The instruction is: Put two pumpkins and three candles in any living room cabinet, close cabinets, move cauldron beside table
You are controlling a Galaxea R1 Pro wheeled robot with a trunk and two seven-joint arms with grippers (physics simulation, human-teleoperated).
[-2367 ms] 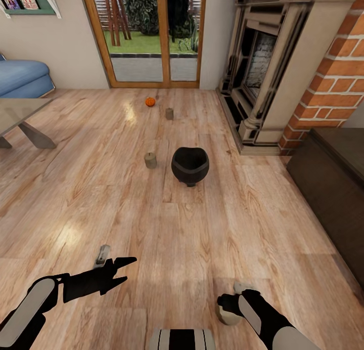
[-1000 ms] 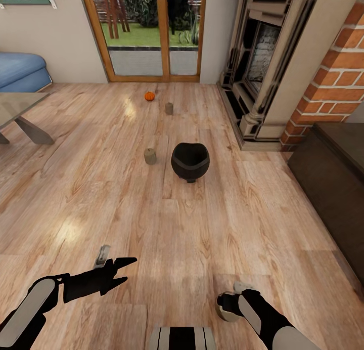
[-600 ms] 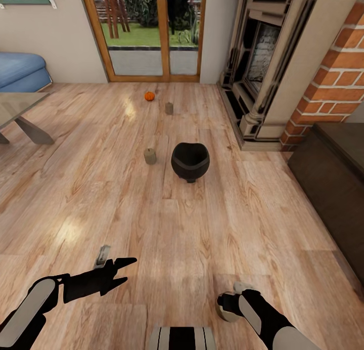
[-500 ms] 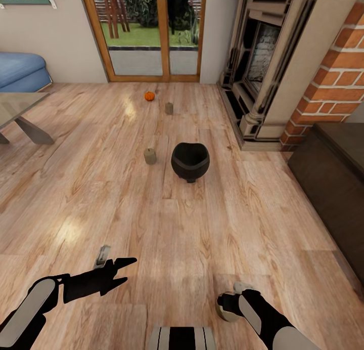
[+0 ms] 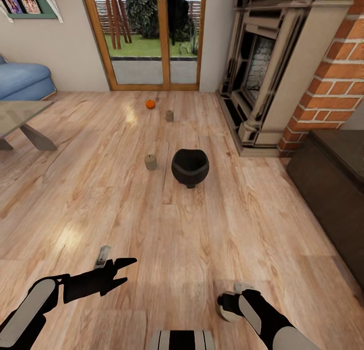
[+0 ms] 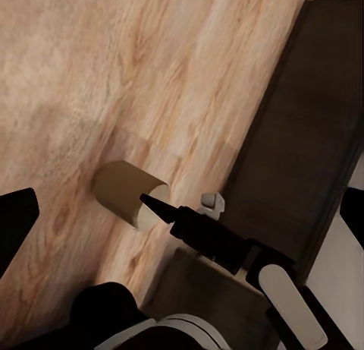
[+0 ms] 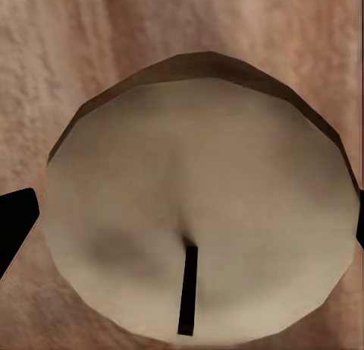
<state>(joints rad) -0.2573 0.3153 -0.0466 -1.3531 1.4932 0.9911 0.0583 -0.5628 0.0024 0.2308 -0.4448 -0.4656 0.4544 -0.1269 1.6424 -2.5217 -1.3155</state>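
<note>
The black cauldron (image 5: 190, 167) stands on the wood floor mid-room. One candle (image 5: 150, 162) is just left of it, and a second candle (image 5: 169, 116) stands farther back. A pumpkin (image 5: 150, 103) lies near the glass door. My right gripper (image 5: 227, 307), low in the head view, is shut on a third candle (image 5: 226, 314). The right wrist view shows that candle's top and wick (image 7: 201, 206), and the left wrist view its side (image 6: 125, 194). My left gripper (image 5: 124, 269) hovers open over bare floor. The dark cabinet (image 5: 331, 188) runs along the right.
A carved fireplace (image 5: 258, 61) with brick (image 5: 338, 82) stands at the back right. A glass table (image 5: 20, 115) and a blue sofa (image 5: 23, 79) are at the left. The glass door (image 5: 151, 36) closes the far wall.
The whole head view has shifted slightly, so the floor things sit a little lower in the picture: the camera moved. Both arms hold as before, the right still shut on the candle.
</note>
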